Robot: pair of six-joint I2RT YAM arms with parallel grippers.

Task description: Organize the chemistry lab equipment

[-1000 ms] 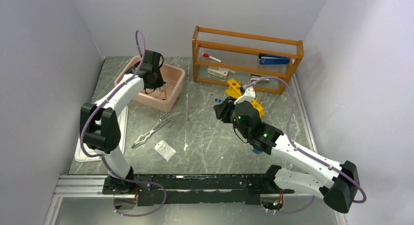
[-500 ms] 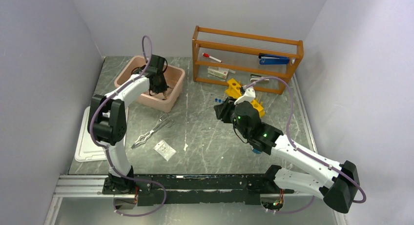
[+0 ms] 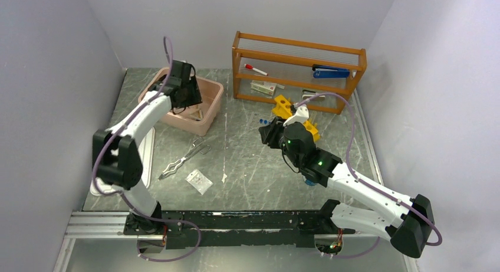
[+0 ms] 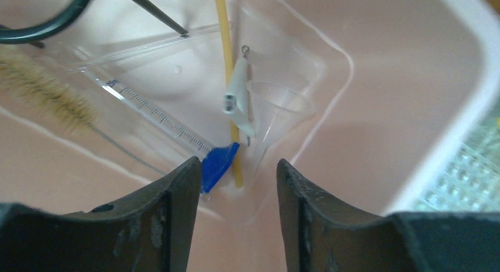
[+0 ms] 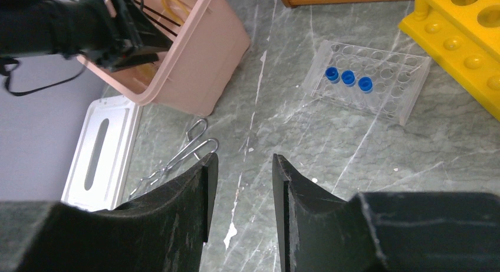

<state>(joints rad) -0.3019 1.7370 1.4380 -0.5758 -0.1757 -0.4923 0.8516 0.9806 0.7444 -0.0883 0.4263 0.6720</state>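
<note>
The left gripper's (image 4: pixel 237 166) black fingers were spread with nothing between them. They hung over the inside of the pink plastic bin (image 4: pixel 413 77), above the tan rubber tubing (image 4: pixel 226 59), a clear graduated cylinder with a blue base (image 4: pixel 159 115) and a bristle brush (image 4: pixel 41 89). The right gripper (image 5: pixel 243 160) was also spread and empty above the grey marbled table (image 5: pixel 306 148). The silvery metal tongs (image 5: pixel 177 160) lay on the table near the bin. Three tiny blue-capped tubes (image 5: pixel 348 78) stood in a clear plastic rack (image 5: pixel 401 77).
</note>
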